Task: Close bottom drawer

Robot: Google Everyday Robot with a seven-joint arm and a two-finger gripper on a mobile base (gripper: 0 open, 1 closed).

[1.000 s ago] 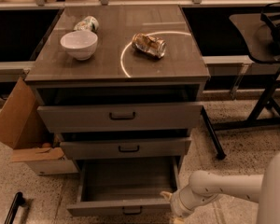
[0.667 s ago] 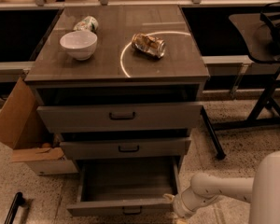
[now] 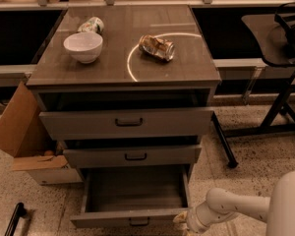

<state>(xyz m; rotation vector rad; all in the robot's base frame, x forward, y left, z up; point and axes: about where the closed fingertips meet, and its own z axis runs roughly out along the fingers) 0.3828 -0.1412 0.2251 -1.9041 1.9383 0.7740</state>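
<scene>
The bottom drawer is the lowest of three grey drawers and stands pulled far out, its plain grey inside bare. Its small dark bar handle shows at the frame's lower edge. My gripper is at the end of the white arm, low at the right, right beside the drawer front's right end. Its tips are mostly hidden at the drawer's corner. The middle drawer and the tall top drawer are both a little way out.
On the cabinet top lie a white bowl, a crushed can and a tipped can. An open cardboard box stands at the left. A dark table leg and chair frame stand at the right.
The white arm has shifted slightly at the drawer's right corner. The bottom drawer stands about as far out as before.
</scene>
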